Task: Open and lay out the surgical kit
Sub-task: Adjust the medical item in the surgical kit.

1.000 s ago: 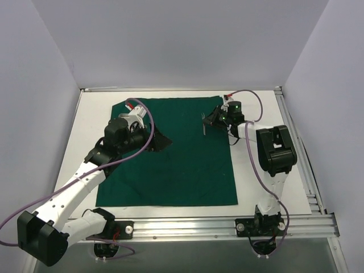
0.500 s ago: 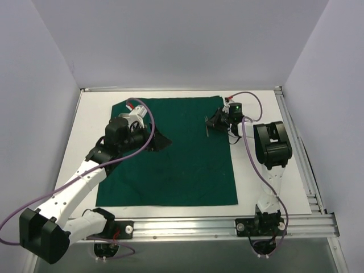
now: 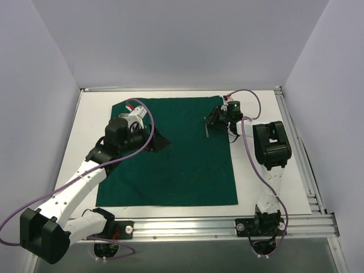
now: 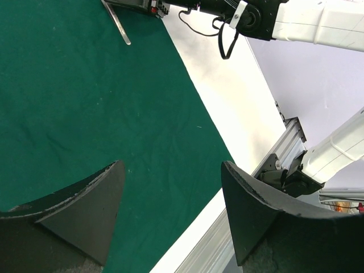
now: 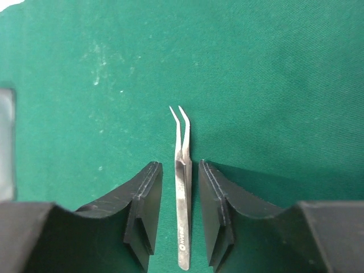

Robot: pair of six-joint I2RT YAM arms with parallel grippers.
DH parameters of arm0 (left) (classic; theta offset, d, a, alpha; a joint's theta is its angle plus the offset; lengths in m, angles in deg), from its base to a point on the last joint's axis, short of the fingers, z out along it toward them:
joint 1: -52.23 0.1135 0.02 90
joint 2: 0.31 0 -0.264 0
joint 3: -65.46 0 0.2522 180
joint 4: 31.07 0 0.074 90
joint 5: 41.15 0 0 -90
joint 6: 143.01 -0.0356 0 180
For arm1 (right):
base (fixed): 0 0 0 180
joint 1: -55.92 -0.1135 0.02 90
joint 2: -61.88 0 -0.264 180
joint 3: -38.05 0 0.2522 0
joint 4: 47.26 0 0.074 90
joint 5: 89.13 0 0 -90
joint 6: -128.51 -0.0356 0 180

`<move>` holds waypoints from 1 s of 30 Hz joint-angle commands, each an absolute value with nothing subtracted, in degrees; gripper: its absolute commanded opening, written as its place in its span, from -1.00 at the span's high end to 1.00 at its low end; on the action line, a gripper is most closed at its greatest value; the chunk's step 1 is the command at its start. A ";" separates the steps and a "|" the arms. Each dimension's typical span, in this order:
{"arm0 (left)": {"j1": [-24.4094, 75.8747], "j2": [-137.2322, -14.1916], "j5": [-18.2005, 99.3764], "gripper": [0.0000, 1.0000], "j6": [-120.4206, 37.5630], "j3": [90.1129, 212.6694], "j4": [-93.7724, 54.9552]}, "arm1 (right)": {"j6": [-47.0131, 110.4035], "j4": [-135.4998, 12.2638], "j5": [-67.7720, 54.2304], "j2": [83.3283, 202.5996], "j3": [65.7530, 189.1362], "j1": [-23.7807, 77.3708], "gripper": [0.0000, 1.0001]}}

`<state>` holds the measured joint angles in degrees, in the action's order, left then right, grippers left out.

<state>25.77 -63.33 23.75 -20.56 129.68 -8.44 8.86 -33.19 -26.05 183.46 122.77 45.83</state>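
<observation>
tweezers on cloth, far right; cloth on table

Brightly, evenly lit from above. Shadowed only softly on the dark green square cloth drape, beneath the arms and beside the right end effector. Faintly glinting along the slim steel curved-tip tweezers, in sharp focus. Blurred at the near black fingers of the right end effector.

Both arms extended, left gripper spread wide, right gripper narrowly parted
</observation>
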 commanded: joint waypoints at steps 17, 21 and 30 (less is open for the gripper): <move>26.92 -62.53 21.69 -0.56 -20.49 129.49 -9.04 | 26.12 -60.67 5.96 186.16 139.08 34.13 0.35; 27.18 -62.44 21.25 -0.56 -20.58 129.50 -8.69 | 26.29 -62.76 8.25 186.51 140.05 33.95 0.44; 27.18 -62.62 20.81 -0.56 -20.23 129.41 -9.48 | 28.67 -62.70 8.44 185.82 140.24 33.77 0.74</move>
